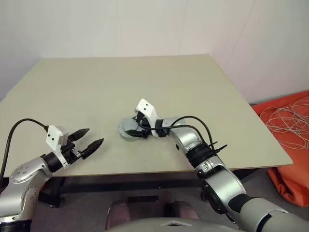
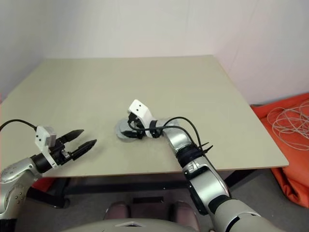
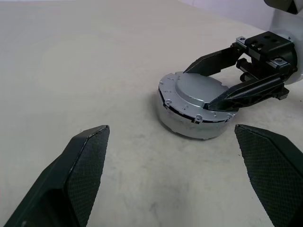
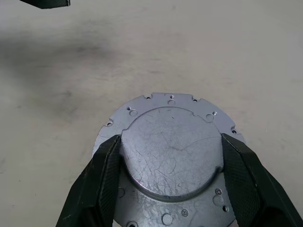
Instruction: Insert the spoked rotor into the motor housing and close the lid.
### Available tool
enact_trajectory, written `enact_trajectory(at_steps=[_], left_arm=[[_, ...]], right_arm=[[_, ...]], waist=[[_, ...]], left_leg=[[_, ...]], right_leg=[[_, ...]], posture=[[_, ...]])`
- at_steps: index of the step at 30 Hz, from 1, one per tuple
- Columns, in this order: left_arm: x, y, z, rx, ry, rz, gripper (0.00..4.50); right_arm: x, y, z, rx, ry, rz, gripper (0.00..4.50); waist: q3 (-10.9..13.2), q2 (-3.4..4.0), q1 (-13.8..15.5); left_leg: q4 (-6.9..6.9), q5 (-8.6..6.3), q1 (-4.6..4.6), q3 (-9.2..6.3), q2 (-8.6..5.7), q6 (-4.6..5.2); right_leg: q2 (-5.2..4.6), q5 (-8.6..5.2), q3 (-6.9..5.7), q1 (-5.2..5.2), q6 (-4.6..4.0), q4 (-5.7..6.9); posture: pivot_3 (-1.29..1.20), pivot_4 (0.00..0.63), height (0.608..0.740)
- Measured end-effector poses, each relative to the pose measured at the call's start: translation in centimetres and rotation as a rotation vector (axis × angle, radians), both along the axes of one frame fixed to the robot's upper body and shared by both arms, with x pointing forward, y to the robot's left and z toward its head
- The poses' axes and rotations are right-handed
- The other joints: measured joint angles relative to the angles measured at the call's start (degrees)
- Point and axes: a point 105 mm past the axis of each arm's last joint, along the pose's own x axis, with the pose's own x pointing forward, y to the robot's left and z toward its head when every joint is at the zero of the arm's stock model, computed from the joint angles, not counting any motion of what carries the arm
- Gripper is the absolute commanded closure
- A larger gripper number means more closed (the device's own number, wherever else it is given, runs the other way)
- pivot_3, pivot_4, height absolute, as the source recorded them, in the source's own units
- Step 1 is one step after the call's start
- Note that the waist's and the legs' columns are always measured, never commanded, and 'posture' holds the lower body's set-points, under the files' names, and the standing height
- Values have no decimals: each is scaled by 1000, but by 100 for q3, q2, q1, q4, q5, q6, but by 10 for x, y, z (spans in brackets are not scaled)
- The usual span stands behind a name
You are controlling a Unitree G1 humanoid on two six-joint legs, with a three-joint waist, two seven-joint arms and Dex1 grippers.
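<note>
Straddling the lid (image 4: 171, 150) on the motor housing (image 3: 189, 124), your right hand (image 3: 226, 81) is clamped now; left hand (image 1: 88, 140) idles released, farther off.

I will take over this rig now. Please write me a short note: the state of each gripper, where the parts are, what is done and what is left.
Left gripper: jaws open, holding nothing, hovering over the table to the left of the parts.
Right gripper: jaws on either side of the raised centre of the lid; they grip it.
The lid lies on top of the motor housing, near the table's front middle.
Done: the lid is on the housing; the spoked rotor cannot be seen.
Left: check that the lid is fully seated, then release it.
</note>
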Motion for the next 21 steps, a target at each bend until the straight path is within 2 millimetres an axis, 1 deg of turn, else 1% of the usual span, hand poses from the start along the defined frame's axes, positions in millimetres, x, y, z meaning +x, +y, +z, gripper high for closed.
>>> enact_trajectory(at_steps=[8,15,21], left_arm=[[0,0,-1,-7,9,1,0],[0,0,-2,-7,19,2,0],[0,3,-4,10,56,16,0]], right_arm=[[2,-1,-1,-33,-13,-5,1392],[2,-1,-3,-54,-18,-8,1392],[5,-1,-4,-84,3,-22,1392]], waist=[[0,0,-2],[0,1,-1],[1,2,2]], left_leg=[[0,0,10,1,0,-1],[-5,0,54,3,-5,-1],[-17,0,68,2,-10,-1]], right_leg=[[0,0,1,6,1,1],[0,-2,9,38,4,0],[-1,-3,12,51,5,-4]], posture=[[0,0,740],[0,0,740],[0,0,740]])
